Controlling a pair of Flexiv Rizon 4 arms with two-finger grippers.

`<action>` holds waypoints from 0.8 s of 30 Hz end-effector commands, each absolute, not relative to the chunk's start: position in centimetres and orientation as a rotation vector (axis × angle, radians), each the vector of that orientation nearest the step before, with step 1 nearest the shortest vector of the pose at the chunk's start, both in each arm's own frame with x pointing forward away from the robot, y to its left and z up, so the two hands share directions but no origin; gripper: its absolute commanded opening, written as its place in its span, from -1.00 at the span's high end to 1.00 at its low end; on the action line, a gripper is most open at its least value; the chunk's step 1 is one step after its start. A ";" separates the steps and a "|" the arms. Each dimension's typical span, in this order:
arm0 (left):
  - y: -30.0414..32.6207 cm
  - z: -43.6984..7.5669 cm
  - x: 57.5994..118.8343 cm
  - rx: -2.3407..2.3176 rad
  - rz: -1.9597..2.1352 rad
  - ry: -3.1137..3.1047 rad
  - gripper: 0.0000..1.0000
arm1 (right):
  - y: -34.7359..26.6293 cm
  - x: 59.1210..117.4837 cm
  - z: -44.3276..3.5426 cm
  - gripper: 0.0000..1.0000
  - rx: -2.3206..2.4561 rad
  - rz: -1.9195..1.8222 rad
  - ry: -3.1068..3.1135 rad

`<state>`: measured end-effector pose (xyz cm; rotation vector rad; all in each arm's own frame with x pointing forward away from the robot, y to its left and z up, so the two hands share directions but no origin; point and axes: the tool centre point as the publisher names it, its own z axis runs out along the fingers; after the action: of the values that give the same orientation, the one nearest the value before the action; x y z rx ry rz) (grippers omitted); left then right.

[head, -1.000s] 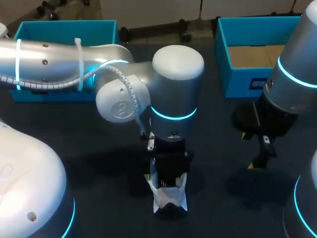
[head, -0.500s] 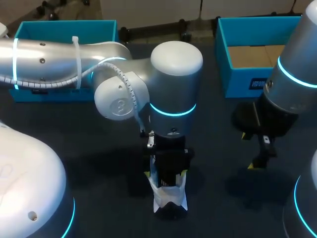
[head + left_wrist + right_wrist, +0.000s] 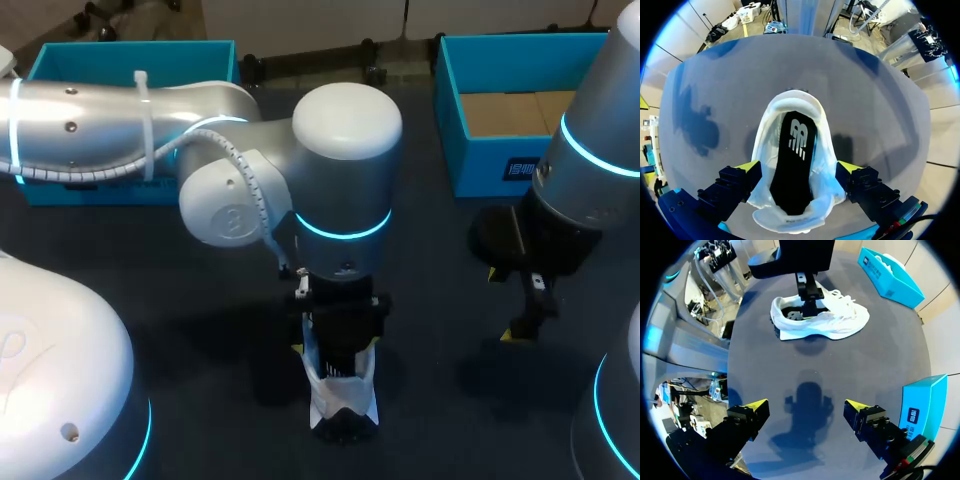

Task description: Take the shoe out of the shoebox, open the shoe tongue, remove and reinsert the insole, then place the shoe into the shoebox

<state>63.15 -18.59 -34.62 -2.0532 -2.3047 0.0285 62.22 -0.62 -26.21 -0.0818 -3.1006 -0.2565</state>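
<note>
Dark grey tabletop (image 3: 200,300). Far left, rear: open teal cardboard shoebox (image 3: 60,60). Centre: silver left arm (image 3: 340,170) points straight down. Its end effector (image 3: 799,169) is open, with fingers (image 3: 747,167) spread wide on either side of the heel end of the white lace-up sneaker (image 3: 767,145). The sneaker stands on its sole on the tabletop, outside both boxes. Black insole (image 3: 795,170) sits inside it. Right: right end effector (image 3: 806,405) hangs open above the tabletop, well apart from the sneaker. Far right, rear: second teal shoebox (image 3: 480,160) with a brown cardboard floor.
</note>
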 end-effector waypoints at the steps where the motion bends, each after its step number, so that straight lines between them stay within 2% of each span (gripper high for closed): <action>1: -18.1 -34.6 63.1 -2.063 0.034 -2.316 -1.00 | -0.6 62.2 -26.4 -1.00 -0.082 -0.257 -3.101; 24: -18.3 -34.2 65.4 -2.038 0.056 -2.307 -1.00 | -0.6 62.2 -26.4 -1.00 -0.082 -0.257 -3.101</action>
<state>65.11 -18.27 -34.08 -2.0390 -2.3127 0.0520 62.22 -0.62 -26.21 -0.0819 -3.1006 -0.2565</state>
